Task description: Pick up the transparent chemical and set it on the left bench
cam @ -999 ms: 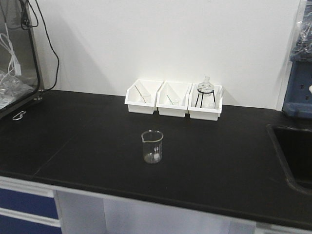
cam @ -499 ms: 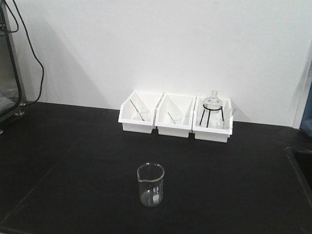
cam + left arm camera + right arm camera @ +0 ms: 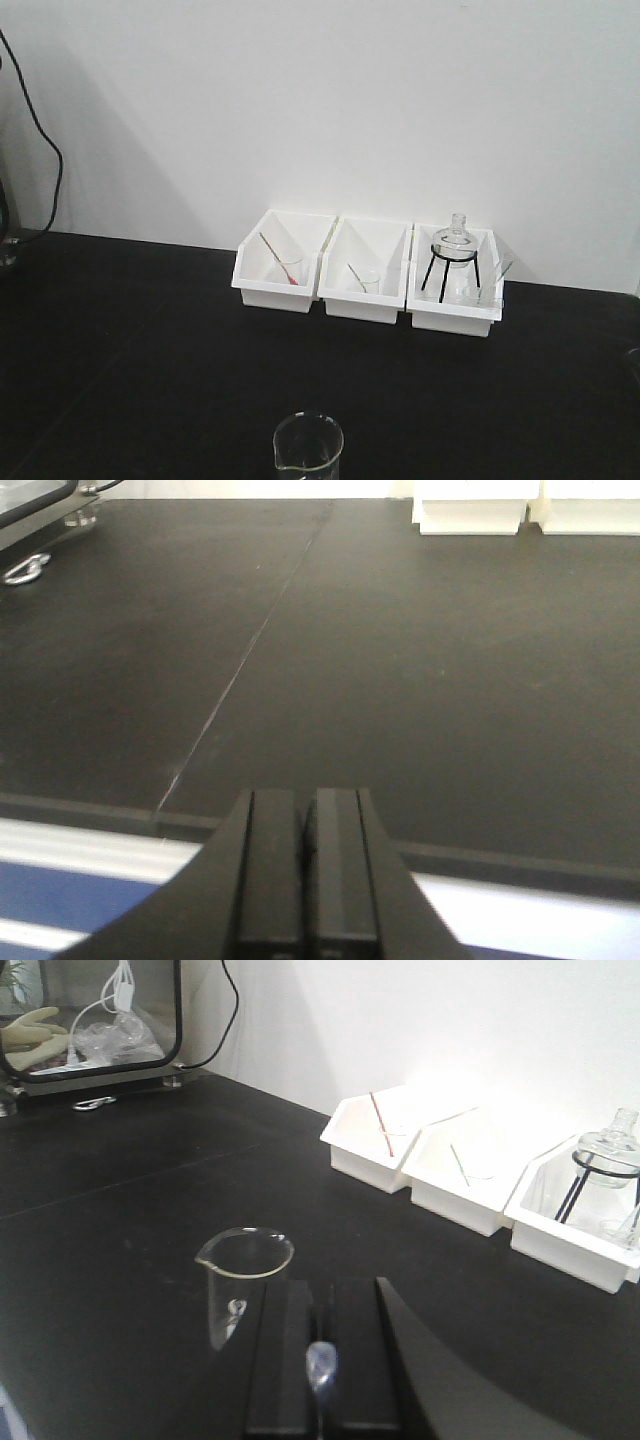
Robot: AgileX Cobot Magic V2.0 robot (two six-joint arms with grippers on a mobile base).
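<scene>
The transparent chemical (image 3: 496, 284) is a small clear beaker with a pale stick. It stands at the right end of the right-hand white bin (image 3: 450, 318), beside a flask on a black tripod (image 3: 455, 255); it also shows at the right edge of the right wrist view (image 3: 624, 1226). My right gripper (image 3: 322, 1286) is far from it, low over the black counter (image 3: 120, 340). It is shut, with a pale bluish stick (image 3: 321, 1364) in the slit between its fingers. My left gripper (image 3: 308, 794) is shut on nothing at the counter's front edge. The left bench is out of view.
A larger empty clear beaker (image 3: 308, 445) with a pouring lip stands on the counter just ahead and left of my right gripper (image 3: 245, 1278). The left bin (image 3: 270, 292) holds a beaker with a red stick, the middle bin (image 3: 360, 300) another small one. A glass-fronted box (image 3: 90, 1020) stands far left.
The front view has closed in on the counter. The bins look larger and lower, and the empty beaker has slid down to the bottom edge of the view.
</scene>
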